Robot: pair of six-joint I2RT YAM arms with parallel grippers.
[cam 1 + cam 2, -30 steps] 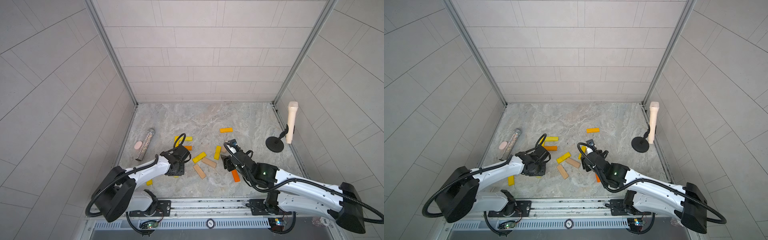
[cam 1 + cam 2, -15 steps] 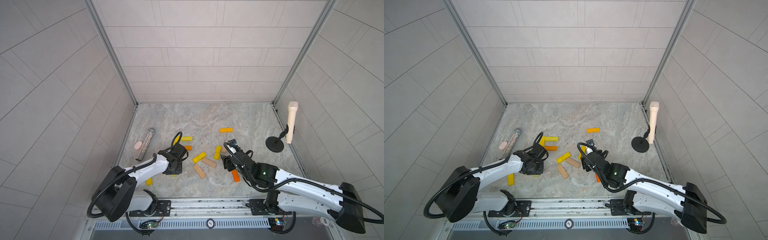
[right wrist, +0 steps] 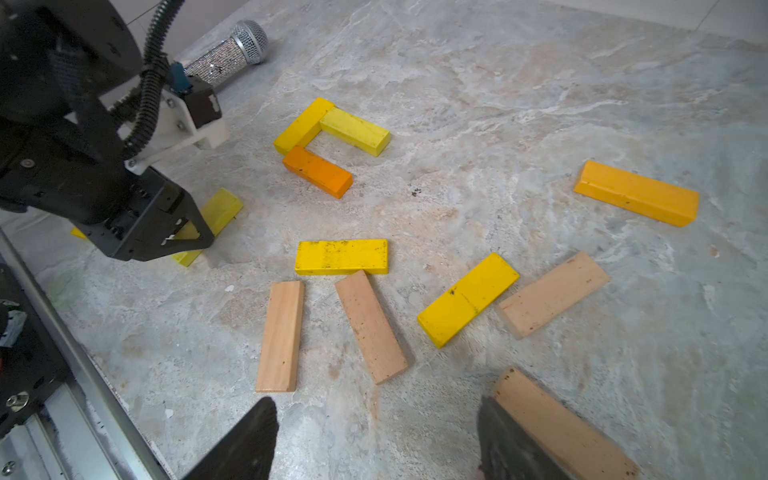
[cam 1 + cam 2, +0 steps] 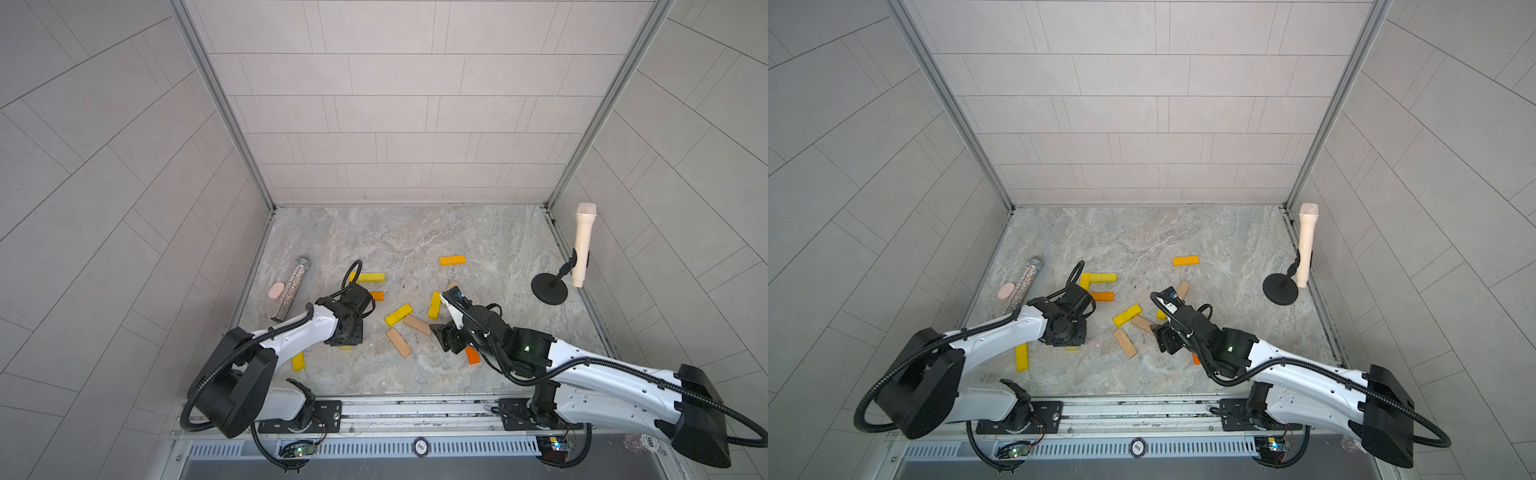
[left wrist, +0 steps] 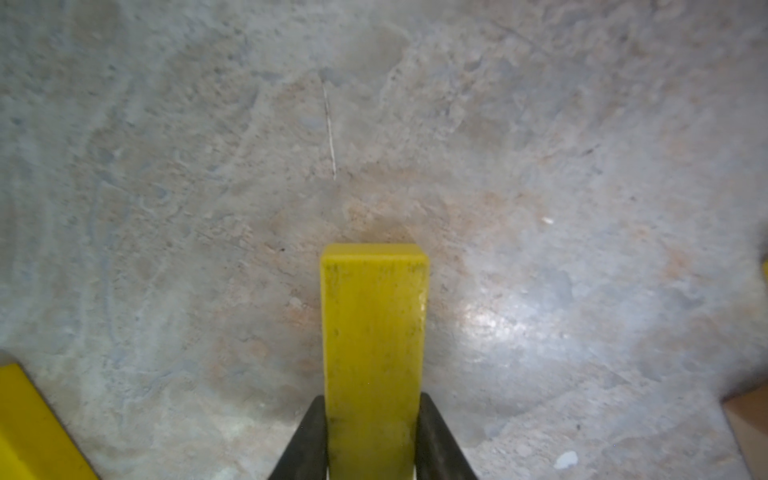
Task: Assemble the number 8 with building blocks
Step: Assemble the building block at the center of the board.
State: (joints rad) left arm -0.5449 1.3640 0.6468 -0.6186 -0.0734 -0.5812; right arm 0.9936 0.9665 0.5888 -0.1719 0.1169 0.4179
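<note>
Left wrist view: the left gripper clamps one yellow block, with bare marble floor open beyond its end. The right gripper stands spread and empty among loose blocks; a tan block lies just beside one finger.

left gripper: buried under the left arm in both top views, with only a sliver of the held yellow block showing. orange block near the tabletop's front edge: half under the right arm. second yellow block, tan block: cropped at the left wrist view's edges. another tan block: cropped, partly behind a right gripper finger.
</note>
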